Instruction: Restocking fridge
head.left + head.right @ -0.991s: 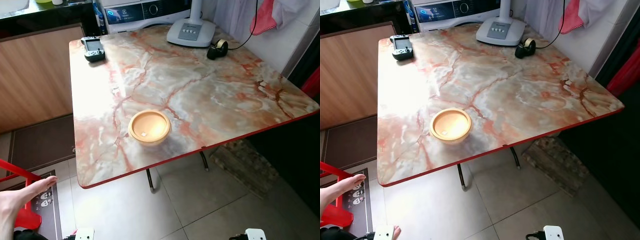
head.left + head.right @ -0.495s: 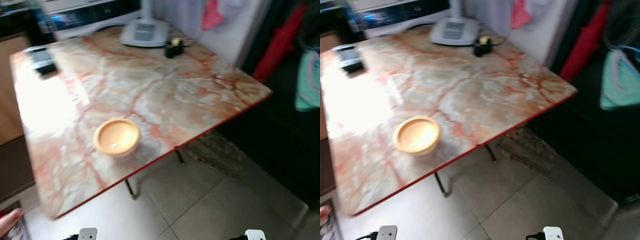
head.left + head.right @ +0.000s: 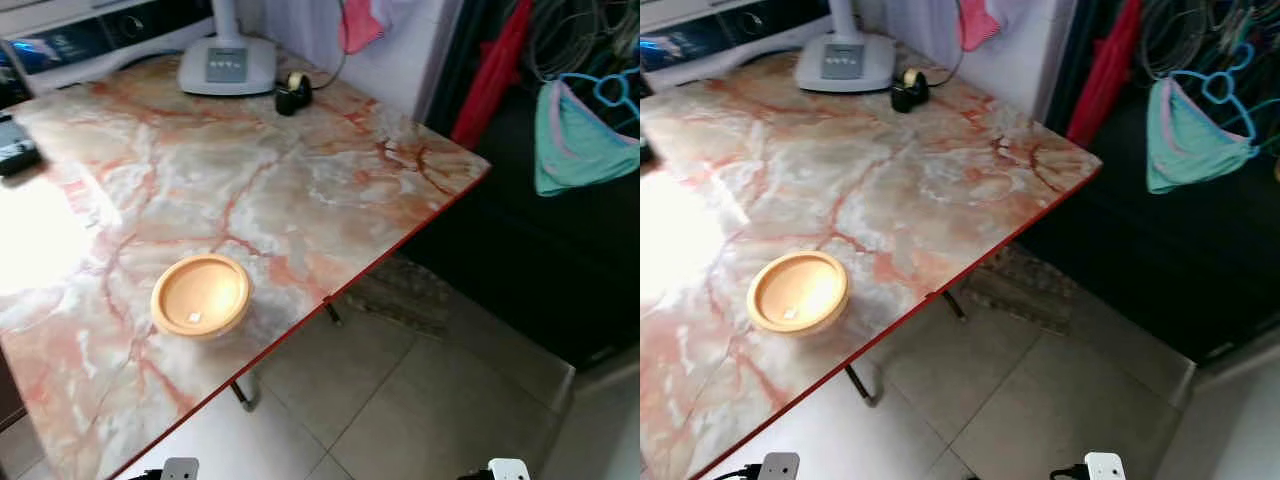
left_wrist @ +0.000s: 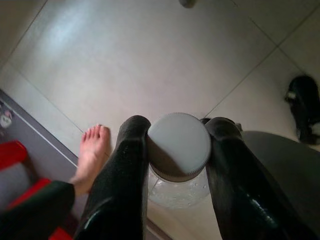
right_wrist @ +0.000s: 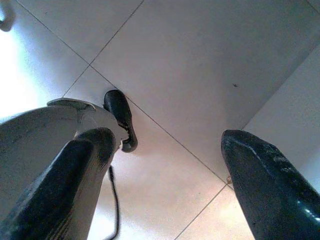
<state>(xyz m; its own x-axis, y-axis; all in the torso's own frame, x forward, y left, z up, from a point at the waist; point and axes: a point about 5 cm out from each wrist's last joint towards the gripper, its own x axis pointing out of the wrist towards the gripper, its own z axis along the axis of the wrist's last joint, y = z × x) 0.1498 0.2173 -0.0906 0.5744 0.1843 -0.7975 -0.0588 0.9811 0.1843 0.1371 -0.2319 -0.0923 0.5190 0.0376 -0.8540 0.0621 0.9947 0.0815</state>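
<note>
Grey floor tiles lie under your left hand [image 4: 176,150], which is clamped on a jar [image 4: 178,155], lid facing the camera. Your right hand [image 5: 165,165] hangs spread apart, holding nothing. No fridge is near either hand.

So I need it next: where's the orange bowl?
The orange bowl sits on the marble table, near its red front edge, on the robot's left.

Clear jar [image 4: 177,187] with grey ribbed lid, clamped between left hand's fingers [image 4: 122,175].
</note>
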